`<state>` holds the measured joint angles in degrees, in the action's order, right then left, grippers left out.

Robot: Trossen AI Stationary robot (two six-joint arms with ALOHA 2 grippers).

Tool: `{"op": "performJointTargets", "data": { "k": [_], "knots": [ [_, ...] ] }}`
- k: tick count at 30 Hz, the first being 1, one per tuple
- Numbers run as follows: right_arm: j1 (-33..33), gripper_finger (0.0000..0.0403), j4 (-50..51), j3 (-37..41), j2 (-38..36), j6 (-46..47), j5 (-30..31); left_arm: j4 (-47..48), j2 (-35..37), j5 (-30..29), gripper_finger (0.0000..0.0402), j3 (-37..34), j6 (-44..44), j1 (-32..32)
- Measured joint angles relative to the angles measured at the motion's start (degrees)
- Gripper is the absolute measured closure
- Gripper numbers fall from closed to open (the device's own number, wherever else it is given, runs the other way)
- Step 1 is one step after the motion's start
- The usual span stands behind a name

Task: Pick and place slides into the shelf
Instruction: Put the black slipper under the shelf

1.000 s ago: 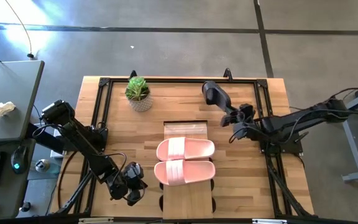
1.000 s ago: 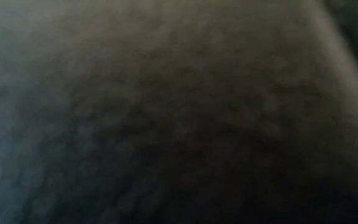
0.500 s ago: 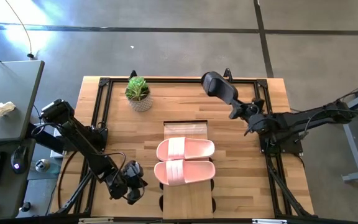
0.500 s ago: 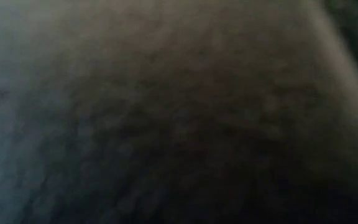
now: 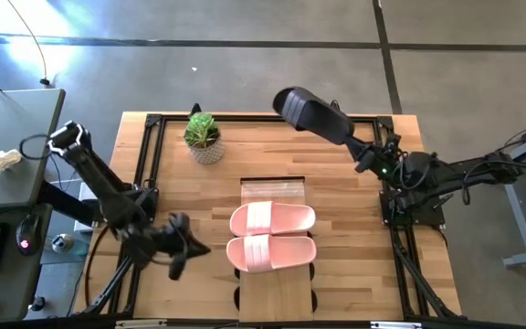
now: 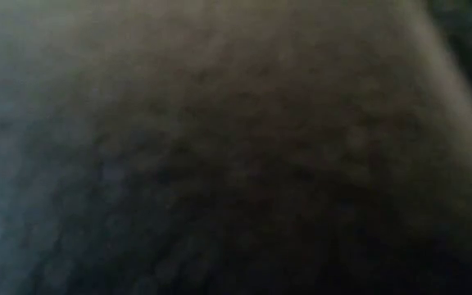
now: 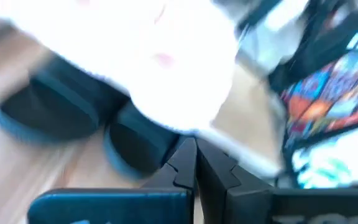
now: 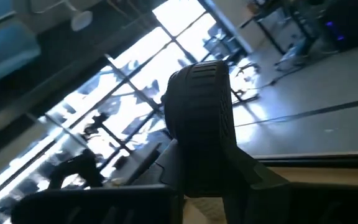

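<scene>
Two pale pink slides (image 5: 272, 236) lie side by side, soles down, on the light-wood plank of the shelf (image 5: 272, 288) at the table's middle. A black slide (image 5: 313, 114) is up in the air over the table's far right part, with my right gripper (image 5: 359, 149) shut on it; the right wrist view shows its ribbed sole (image 8: 201, 112). My left gripper (image 5: 185, 249) hangs shut and empty over the table's near left, beside the shelf. Two more black slides (image 7: 48, 112) show in the left wrist view, below the pink ones. My right gripper pinches the black slide between its two fingers (image 8: 253, 177) at the end nearest the arm (image 8: 204, 174). The fingers come from the table's right, about level. The slide sticks out past them toward the far left, lifted clear of the table.
A potted plant (image 5: 205, 137) stands at the far left of the table. A black frame rail (image 5: 149, 174) runs around the work area. Something dark covers the whole low view.
My right gripper has risen and tipped upward, carrying the black slide higher and toward the table's far left. My left gripper, still shut, has lifted off the near left corner and drawn slightly toward the far edge.
</scene>
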<state>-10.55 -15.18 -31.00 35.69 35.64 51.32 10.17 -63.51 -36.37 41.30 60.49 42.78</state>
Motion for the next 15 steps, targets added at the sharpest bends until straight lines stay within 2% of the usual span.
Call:
{"op": "performJointTargets", "data": {
  "k": [5,10,15],
  "knots": [
    [0.0,0.0364,-2.9,0.0,-1.1,-2.4,-8.3,-0.2,11.4,-10.6,0.0402,0.0,-4.7,0.0],
    [0.0,0.0364,-5.1,0.0,-1.3,-3.7,-16.9,0.0,23.5,-21.1,0.0399,0.0,-4.8,-0.1],
    [0.0,0.0364,-5.3,0.0,-0.4,-3.1,-22.6,0.3,33.4,-26.3,0.0376,0.0,-11.9,-0.1]
  ]
}}
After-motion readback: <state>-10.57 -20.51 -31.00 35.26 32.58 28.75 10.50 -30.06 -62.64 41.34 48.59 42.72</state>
